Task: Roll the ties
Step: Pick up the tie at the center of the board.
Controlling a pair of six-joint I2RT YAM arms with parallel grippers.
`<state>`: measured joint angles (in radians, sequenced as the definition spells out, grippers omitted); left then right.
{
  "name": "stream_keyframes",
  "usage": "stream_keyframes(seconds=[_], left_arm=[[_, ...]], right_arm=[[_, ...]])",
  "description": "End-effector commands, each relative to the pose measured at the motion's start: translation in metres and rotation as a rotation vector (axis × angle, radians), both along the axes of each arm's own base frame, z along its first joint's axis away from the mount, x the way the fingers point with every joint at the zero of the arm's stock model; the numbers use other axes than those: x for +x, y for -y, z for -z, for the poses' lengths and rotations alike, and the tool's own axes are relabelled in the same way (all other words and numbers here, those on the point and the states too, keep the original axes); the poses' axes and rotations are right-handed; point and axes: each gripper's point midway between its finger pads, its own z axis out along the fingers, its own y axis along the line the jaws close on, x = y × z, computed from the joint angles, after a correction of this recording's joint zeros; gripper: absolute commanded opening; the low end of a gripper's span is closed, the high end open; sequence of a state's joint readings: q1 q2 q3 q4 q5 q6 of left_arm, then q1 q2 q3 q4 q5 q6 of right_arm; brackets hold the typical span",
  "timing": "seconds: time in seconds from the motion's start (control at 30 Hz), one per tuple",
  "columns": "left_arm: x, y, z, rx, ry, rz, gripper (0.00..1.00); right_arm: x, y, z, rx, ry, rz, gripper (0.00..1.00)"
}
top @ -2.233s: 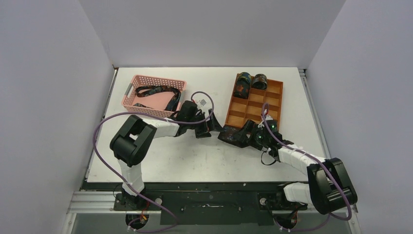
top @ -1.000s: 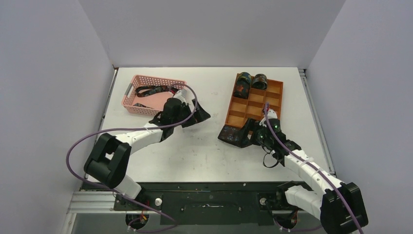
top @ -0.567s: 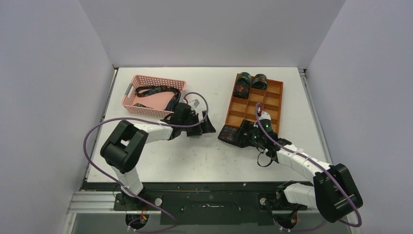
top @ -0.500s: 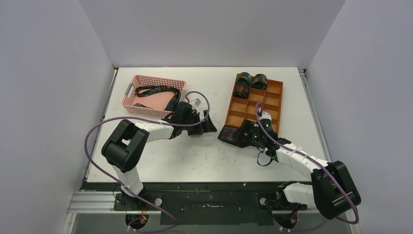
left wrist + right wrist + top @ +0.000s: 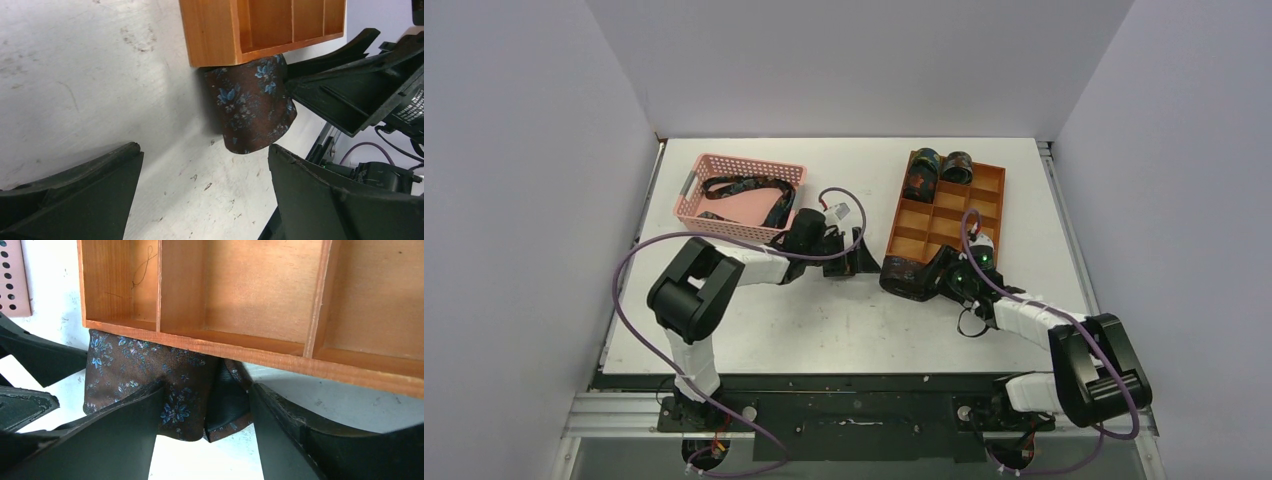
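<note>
The rolled dark brown fabric tie (image 5: pixel 905 279) with blue flowers is seen on the white counter (image 5: pixel 824 320) against the near corner of the orange wooden tray (image 5: pixel 892 232), flanked by the right gripper (image 5: pixel 207 405), whose clamping cannot be told, while the left gripper (image 5: pixel 204 152) is held wide apart nearby.

soft, even light from overhead fills the top view; the white tabletop (image 5: pixel 854 325) is bright, without hard glare, and shadows are faint. in the left wrist view a pale sheen streaks the tabletop beside the brown tie (image 5: pixel 252 107), and the left gripper (image 5: pixel 204 149) shows as black, detail-less shapes. the right wrist view is sharp on the wooden tray (image 5: pixel 250 347), with dim shade under its near edge.
</note>
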<state>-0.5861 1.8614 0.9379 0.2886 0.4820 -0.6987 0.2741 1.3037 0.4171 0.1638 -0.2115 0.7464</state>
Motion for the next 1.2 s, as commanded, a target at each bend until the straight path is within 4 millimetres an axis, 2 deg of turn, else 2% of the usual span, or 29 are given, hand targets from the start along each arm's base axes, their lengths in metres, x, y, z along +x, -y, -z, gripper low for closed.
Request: stream_keyframes(seconds=[0.0, 0.23, 0.53, 0.7, 0.73, 0.93, 1.03, 1.17], left_arm=[[0.008, 0.023, -0.02, -0.08, 0.054, 0.056, 0.96], [0.007, 0.033, -0.016, -0.109, -0.056, 0.037, 0.96], [-0.021, 0.06, -0.011, -0.219, -0.279, 0.036, 0.98], [-0.026, 0.07, -0.003, -0.215, -0.339, 0.005, 1.0], [-0.025, 0.07, -0.003, -0.217, -0.342, -0.008, 0.95], [-0.017, 0.071, 0.004, -0.214, -0.348, -0.044, 0.85], [-0.012, 0.065, 0.01, -0.19, -0.343, -0.058, 0.84], [-0.004, 0.047, 0.017, -0.121, -0.312, -0.08, 0.88]], right_arm=[[-0.007, 0.001, 0.017, 0.006, -0.034, -0.002, 0.62], [-0.015, 0.002, 0.03, 0.001, -0.064, -0.019, 0.53], [-0.027, 0.005, 0.043, -0.008, -0.09, -0.02, 0.52], [-0.028, 0.005, 0.043, -0.01, -0.092, -0.019, 0.51], [-0.028, 0.006, 0.044, -0.01, -0.094, -0.018, 0.51], [-0.03, 0.005, 0.044, -0.009, -0.098, -0.023, 0.5], [-0.031, 0.005, 0.045, -0.01, -0.102, -0.025, 0.49], [-0.033, 0.005, 0.044, -0.01, -0.1, -0.028, 0.49]])
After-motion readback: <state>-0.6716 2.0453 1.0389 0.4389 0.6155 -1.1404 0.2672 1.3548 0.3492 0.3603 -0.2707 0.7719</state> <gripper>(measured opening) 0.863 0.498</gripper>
